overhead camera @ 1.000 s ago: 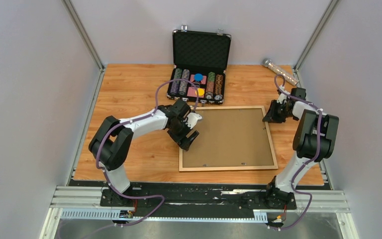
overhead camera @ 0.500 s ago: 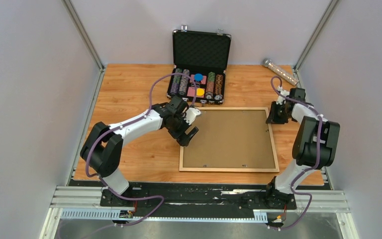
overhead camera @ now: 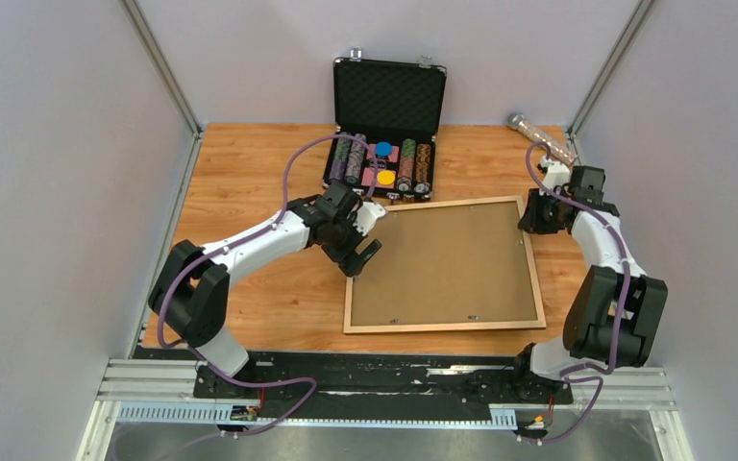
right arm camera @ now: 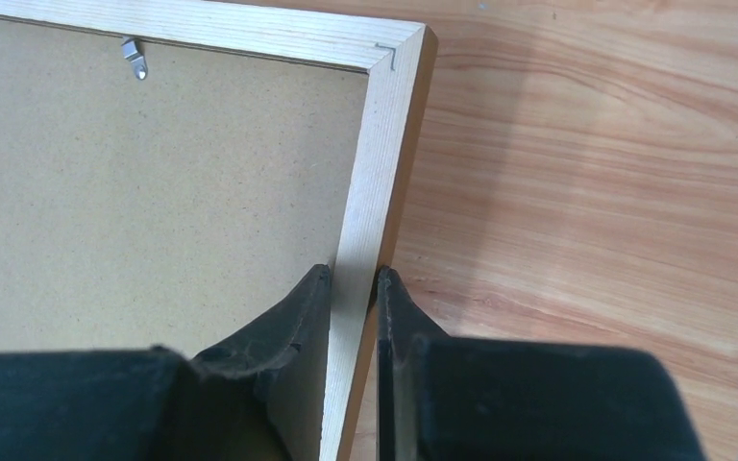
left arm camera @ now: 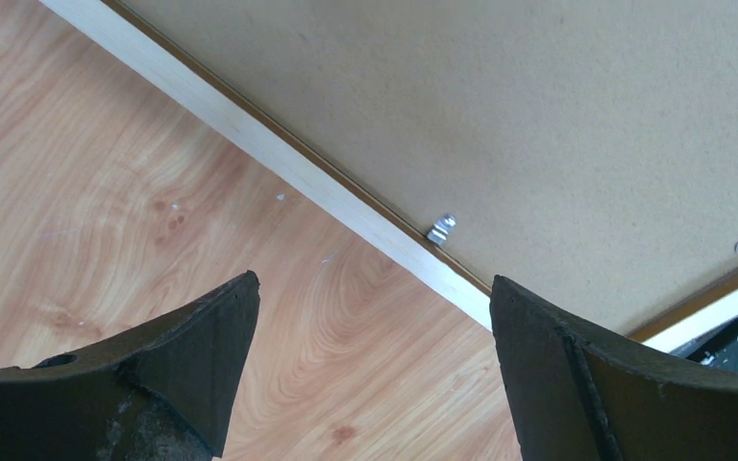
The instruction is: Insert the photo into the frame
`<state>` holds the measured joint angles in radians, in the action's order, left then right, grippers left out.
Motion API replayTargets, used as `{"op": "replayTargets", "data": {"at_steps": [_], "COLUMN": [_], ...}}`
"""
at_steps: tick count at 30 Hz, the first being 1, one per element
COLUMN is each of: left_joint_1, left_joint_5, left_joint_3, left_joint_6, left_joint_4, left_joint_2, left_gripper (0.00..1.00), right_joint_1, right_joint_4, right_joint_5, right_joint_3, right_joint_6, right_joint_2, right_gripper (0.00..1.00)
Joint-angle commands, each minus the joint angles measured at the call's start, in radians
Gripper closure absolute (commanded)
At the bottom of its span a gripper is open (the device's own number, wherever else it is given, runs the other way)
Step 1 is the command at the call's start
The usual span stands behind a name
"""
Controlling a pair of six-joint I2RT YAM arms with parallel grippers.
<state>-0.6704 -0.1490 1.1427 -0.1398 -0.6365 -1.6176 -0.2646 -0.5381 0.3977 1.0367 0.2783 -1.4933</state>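
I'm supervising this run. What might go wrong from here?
The right fingers pinch only a thin rail of the frame near one corner; it may slip or twist. The frame's far edge lies very close to the poker-chip case, so shifting it could knock the case.

No legible text, label or number anywhere.

Black case (overhead camera: 387, 100) blocks the frame's (overhead camera: 442, 327) far rail; bare table (overhead camera: 269, 293) lies left.
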Motion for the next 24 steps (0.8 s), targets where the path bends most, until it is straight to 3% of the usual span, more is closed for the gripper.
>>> {"op": "replayTargets", "data": {"at_steps": [1, 9, 24], "left_joint_1": [0.017, 0.075, 0.207], "left_joint_5": [0.029, 0.013, -0.016], "left_joint_3": [0.058, 0.152, 0.192], "left_joint_6": [-0.027, -0.03, -0.067], "left_joint_4": [0.015, -0.005, 0.009], "left_joint_2": [0.05, 0.021, -0.072], "left_gripper": [0.03, 0.01, 0.0], "right_joint_1": [0.027, 0.108, 0.312], "right_joint_4": [-0.01, -0.009, -0.013], "right_joint_5": [0.123, 0.116, 0.105], "right_joint_3": [0.006, 0.094, 0.584], "right_joint_6": [0.081, 0.081, 0.153], "right_joint_2": [0.087, 0.054, -0.36], "right_gripper": [1.0, 1.0, 1.0]}}
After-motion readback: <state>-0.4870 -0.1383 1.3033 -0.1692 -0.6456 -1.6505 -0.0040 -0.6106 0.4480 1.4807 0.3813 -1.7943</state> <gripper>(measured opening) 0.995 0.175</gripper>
